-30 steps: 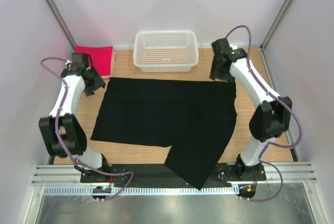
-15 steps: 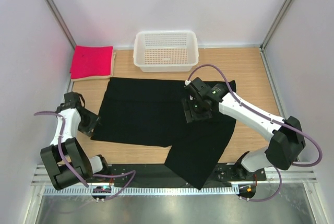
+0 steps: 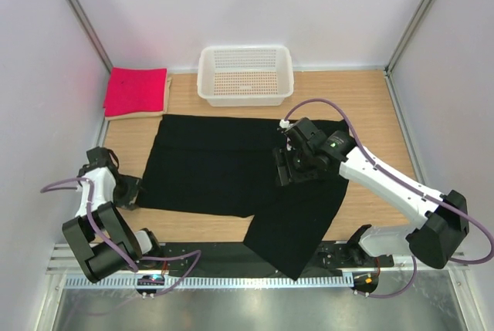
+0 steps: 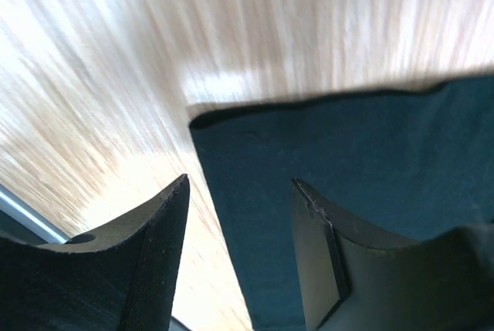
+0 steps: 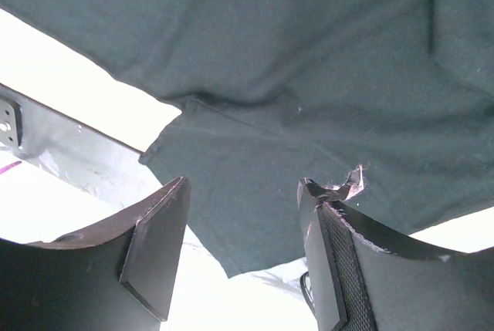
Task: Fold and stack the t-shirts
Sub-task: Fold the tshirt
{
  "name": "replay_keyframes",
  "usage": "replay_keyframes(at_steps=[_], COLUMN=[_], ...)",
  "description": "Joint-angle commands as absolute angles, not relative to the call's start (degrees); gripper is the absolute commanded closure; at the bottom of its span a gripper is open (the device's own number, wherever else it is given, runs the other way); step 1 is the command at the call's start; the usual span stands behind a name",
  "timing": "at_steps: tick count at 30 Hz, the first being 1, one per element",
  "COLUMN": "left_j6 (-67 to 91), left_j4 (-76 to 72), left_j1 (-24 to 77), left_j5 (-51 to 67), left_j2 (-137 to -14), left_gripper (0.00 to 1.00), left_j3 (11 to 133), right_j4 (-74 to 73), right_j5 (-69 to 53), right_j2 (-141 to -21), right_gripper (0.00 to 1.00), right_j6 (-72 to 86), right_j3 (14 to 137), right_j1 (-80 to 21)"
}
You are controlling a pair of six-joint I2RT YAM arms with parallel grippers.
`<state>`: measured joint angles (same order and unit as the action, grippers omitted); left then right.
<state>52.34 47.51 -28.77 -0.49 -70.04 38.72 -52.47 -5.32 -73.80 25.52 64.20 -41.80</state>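
I see the wooden worktop [image 3: 378, 107] carrying a white mesh basket [image 3: 205, 76] at the middle of its far edge. Just in front of the basket, a large black t-shirt [image 3: 216, 165] lies spread out, with one flap reaching over the worktop's near edge. Left of the basket lies a folded beige shirt [image 3: 165, 96], with a pink-red shirt [image 3: 136, 90] resting on it.

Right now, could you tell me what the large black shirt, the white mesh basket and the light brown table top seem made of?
The large black shirt looks like soft matte cloth, perhaps cotton: it lies limp and creased. The white mesh basket seems moulded plastic: rigid walls, even holes. The light brown table top shows wood grain; solid wood or laminate, I cannot tell.
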Motion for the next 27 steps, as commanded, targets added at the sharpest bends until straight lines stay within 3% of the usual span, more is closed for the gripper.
replay_keyframes(at_steps=[1,10,16,19,22,27], left_j6=[55.19,56.95,55.81,54.94,53.7,51.42], left_j4=[46.76,45.53,42.63,40.27,38.85,37.79], left_j1=[-29.44,-29.62,-29.62,-29.62,-29.62,-29.62], left_j5=[-3.87,-6.85,-6.68,-5.89,-3.78,-2.99], left_j2=[-69.87,-75.58,-77.96,-78.31,-78.31,-77.61], left_gripper=[0.44,0.47,0.61,0.73,0.94,1.0], left_j3=[37.44,36.56,36.04,35.77,35.77,34.89], right_j4=[-52.38,-53.26,-55.02,-55.02,-52.66,-51.68], right_j5=[-7.12,-7.12,-6.59,-7.03,-8.52,-7.38], right_j2=[-72.25,-73.92,-76.11,-76.29,-75.76,-75.85], right_gripper=[0.36,0.36,0.36,0.36,0.35,0.34], right_j6=[24.61,25.49,24.0,23.47,22.85,23.2], right_j3=[62.76,63.02,63.54,63.02,60.74,56.08], right_j1=[-42.36,-45.7,-50.18,-55.01,-61.42,-69.76])
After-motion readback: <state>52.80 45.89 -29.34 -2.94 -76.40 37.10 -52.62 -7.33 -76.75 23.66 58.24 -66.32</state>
